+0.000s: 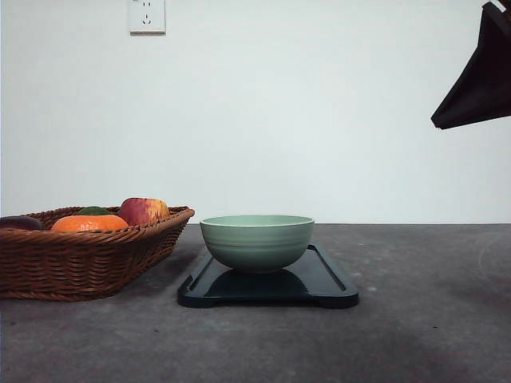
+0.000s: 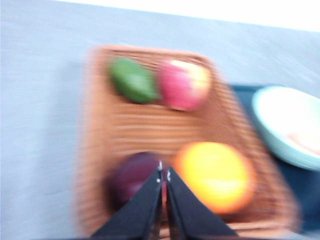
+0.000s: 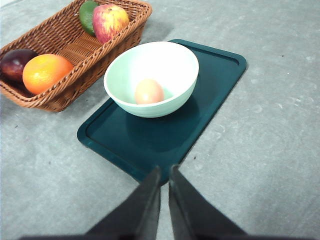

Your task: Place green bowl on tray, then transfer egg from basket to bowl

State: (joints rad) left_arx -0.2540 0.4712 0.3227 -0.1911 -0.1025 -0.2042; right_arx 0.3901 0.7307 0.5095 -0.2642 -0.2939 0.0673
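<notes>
The green bowl (image 1: pixel 257 240) stands on the dark tray (image 1: pixel 327 279), to the right of the wicker basket (image 1: pixel 72 259). From the right wrist view the egg (image 3: pixel 149 91) lies inside the bowl (image 3: pixel 175 60) on the tray (image 3: pixel 150 140). My right gripper (image 3: pixel 164 172) is shut and empty, raised off to the right of the tray. My left gripper (image 2: pixel 163 172) is shut and empty, hovering over the basket (image 2: pixel 125 125); this view is blurred. The bowl (image 2: pixel 280 135) shows at that picture's right edge.
The basket holds an orange (image 3: pixel 46 72), a red apple (image 3: pixel 111 21), a green fruit (image 3: pixel 87 14) and a dark purple fruit (image 3: pixel 15 62). A dark arm part (image 1: pixel 479 76) hangs at the upper right. A wall socket (image 1: pixel 147 15) sits on the white wall.
</notes>
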